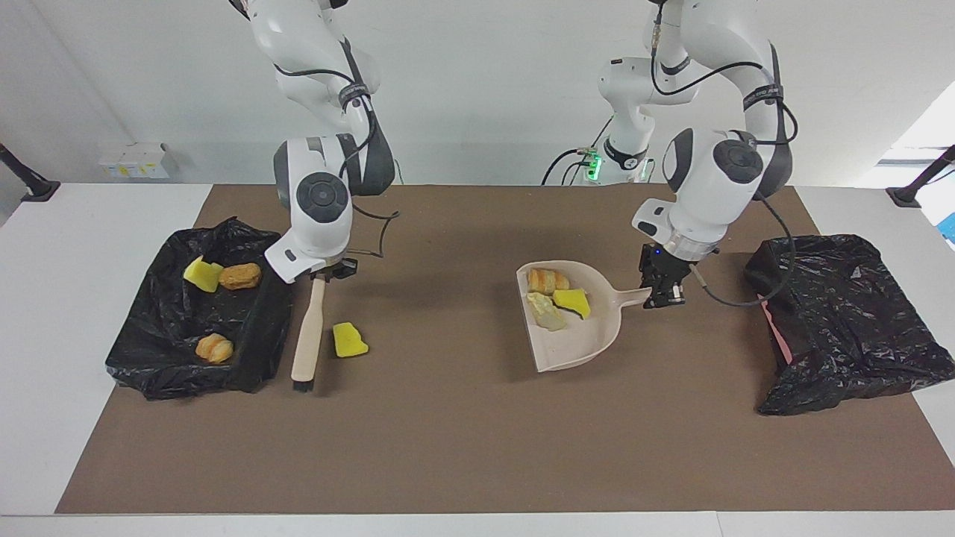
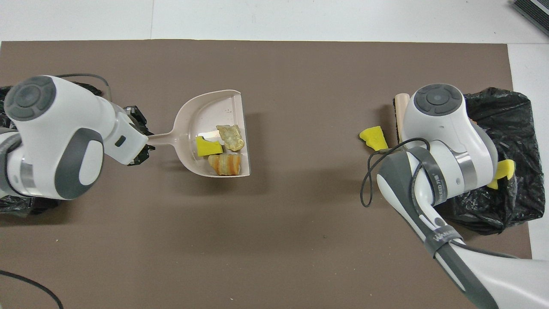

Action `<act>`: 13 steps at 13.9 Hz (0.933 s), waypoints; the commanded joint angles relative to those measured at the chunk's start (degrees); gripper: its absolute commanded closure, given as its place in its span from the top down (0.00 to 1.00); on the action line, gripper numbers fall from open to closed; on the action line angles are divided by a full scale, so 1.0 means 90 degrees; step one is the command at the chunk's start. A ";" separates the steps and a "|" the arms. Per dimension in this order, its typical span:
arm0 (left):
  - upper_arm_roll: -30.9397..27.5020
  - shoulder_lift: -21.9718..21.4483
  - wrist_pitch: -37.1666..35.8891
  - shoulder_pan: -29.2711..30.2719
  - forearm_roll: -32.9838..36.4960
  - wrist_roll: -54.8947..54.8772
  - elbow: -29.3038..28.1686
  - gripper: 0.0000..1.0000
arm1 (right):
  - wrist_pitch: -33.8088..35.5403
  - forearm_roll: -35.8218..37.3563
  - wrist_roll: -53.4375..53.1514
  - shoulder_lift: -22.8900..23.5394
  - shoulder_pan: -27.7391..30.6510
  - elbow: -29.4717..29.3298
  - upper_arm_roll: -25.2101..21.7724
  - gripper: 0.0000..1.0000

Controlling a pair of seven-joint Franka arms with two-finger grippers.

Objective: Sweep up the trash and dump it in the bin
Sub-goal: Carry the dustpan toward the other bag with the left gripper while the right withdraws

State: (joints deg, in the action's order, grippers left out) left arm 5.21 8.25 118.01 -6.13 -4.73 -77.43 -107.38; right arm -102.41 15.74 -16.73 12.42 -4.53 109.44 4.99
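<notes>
No text or label on anything here can be read.

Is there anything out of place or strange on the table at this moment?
One yellow sponge scrap lies loose on the brown mat, beside the brush, outside the open bin and the dustpan. Nothing looks spilled or damaged.

Open brown mat [image 1: 448, 432] across the table's middle, dustpan [image 1: 574, 335] blocking the centre, black-lined bin [image 1: 171, 350] at nine o'clock with brush [image 1: 307, 335] alongside, crumpled black bag [image 1: 843, 321] at three o'clock
</notes>
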 commanded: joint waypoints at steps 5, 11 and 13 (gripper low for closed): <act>0.0037 0.0430 -0.1450 0.1490 -0.0246 -0.1628 0.1587 0.00 | -0.0466 -0.0604 0.0336 -0.0384 0.0016 0.0848 0.0159 0.00; 0.0017 0.0636 -0.1783 0.2399 -0.0197 -0.2597 0.2078 0.00 | -0.0691 -0.1436 -0.0073 -0.0189 -0.0814 0.0790 0.0159 0.00; 0.0017 0.0617 -0.1628 0.2391 -0.0187 -0.2725 0.2029 0.00 | -0.0750 -0.1678 -0.0123 -0.0149 -0.1019 0.0780 0.0159 0.00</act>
State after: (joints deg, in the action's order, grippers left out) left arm 4.82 13.22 103.86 15.17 -5.85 -100.55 -90.80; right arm -107.33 3.64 -17.64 10.84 -12.98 115.60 6.31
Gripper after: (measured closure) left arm 0.687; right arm 0.731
